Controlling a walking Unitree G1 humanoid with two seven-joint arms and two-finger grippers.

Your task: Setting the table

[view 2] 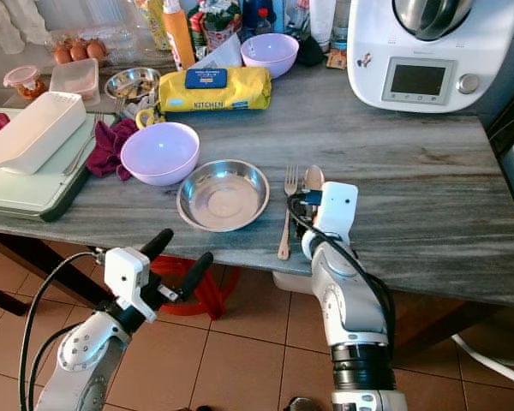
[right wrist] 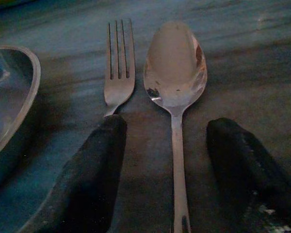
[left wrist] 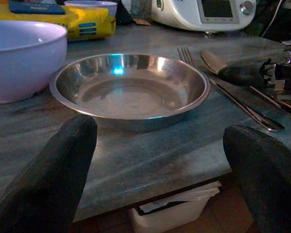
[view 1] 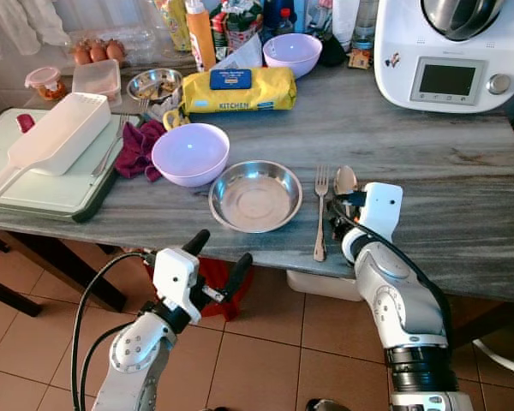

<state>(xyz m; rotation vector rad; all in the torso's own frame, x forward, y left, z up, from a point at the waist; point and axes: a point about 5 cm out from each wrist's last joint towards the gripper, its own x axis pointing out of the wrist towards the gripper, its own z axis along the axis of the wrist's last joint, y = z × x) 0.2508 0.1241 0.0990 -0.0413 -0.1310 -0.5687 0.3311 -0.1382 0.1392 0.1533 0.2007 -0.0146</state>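
A steel bowl (view 1: 255, 196) sits near the front edge of the grey table (view 1: 428, 163). Just to its right lie a fork (view 1: 320, 211) and a spoon (view 1: 345, 181) side by side, tines and bowl pointing away from me. My right gripper (right wrist: 166, 145) rests low over the table, open, its fingers (right wrist: 96, 160) straddling the spoon's handle (right wrist: 177, 160) without touching it. At the table edge, in front of the steel bowl (left wrist: 131, 90), my left gripper (view 1: 218, 256) is open and holds nothing.
A lilac bowl (view 1: 190, 154) stands left of the steel one, beside a maroon cloth (view 1: 139, 147). A white utensil tray (view 1: 60, 133) lies on a board at the left. A yellow package (view 1: 238, 90), a second lilac bowl (view 1: 292, 53) and a white kitchen machine (view 1: 452, 51) stand behind.
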